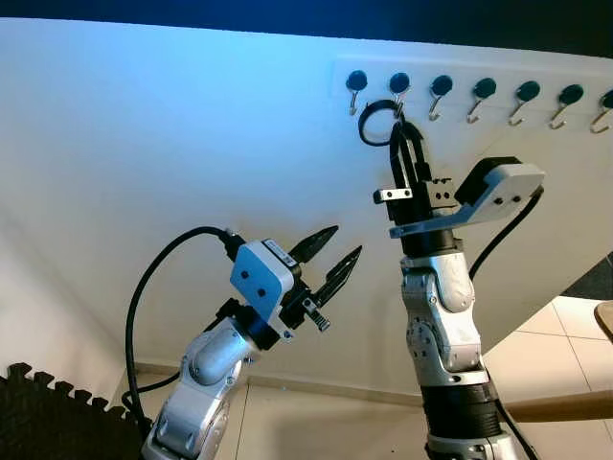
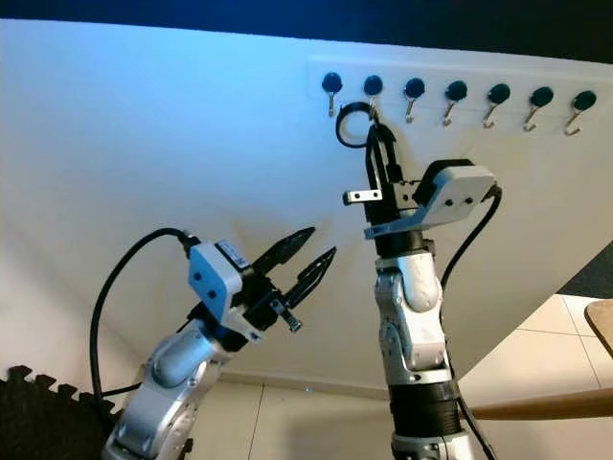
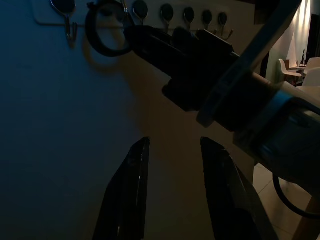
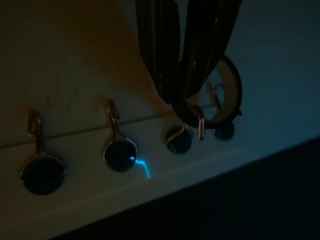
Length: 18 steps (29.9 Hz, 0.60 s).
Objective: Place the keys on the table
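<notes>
Our right tool [image 1: 407,134] reaches up, fingers nearly closed around the black ring-shaped key loop [image 1: 377,121] hanging from a white wall's hook rail [image 1: 479,86]; our left tool [image 1: 330,261] stands released, parted.

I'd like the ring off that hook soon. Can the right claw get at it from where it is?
Probably yes: the right claw is already up at the black key ring on the second hook, fingers at the ring, nothing between them.

White hook rail [image 1: 479,72] on wall [image 1: 172,134] w/ black key ring [image 1: 375,120] on 2nd hook [image 1: 399,88].
</notes>
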Tool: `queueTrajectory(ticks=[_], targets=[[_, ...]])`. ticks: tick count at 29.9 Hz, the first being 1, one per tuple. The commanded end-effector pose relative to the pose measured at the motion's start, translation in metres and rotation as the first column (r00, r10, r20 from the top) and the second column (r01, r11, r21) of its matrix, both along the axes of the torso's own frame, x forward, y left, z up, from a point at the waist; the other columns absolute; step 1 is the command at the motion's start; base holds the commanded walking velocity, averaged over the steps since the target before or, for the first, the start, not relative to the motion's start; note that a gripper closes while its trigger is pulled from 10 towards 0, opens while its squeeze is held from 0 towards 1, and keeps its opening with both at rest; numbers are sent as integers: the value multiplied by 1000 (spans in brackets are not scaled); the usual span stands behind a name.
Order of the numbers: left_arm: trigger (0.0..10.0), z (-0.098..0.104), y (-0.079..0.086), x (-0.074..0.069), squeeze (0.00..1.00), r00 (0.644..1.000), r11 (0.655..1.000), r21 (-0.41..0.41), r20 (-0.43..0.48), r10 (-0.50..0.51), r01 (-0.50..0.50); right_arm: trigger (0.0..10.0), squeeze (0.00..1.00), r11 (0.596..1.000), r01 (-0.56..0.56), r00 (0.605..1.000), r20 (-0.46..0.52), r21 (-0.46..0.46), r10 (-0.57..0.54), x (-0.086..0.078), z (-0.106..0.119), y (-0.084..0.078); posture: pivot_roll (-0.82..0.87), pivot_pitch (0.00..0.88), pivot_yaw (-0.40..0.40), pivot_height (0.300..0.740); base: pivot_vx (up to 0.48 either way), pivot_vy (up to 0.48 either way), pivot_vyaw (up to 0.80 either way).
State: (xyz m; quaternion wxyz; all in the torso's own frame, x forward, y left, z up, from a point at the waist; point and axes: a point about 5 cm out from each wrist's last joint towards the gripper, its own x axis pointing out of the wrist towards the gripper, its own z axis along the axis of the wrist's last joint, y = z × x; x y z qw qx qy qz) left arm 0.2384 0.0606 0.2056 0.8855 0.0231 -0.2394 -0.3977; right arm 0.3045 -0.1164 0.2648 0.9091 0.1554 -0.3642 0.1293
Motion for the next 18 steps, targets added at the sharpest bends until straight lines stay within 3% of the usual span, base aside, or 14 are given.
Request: queueTrajectory(ticks=[1, 5, 18], targets=[[10000, 0, 0, -3, 0, 1000, 1000, 25, 12, -9, 9, 0, 0, 999, -13, 1000, -17, 51, 14, 2, 1, -2, 49, 122, -27, 740, 0, 0, 0], [10000, 0, 0, -3, 0, 1000, 1000, 27, 12, -10, 10, 0, 0, 991, -8, 999, -37, 135, 14, 5, 4, -9, 49, 122, -27, 740, 0, 0, 0], [10000, -1, -1, -3, 0, 1000, 999, 34, 11, -14, 14, 0, 0, 990, 22, 997, -82, 139, -10, 9, 2, -15, 48, 127, -25, 740, 0, 0, 0]])
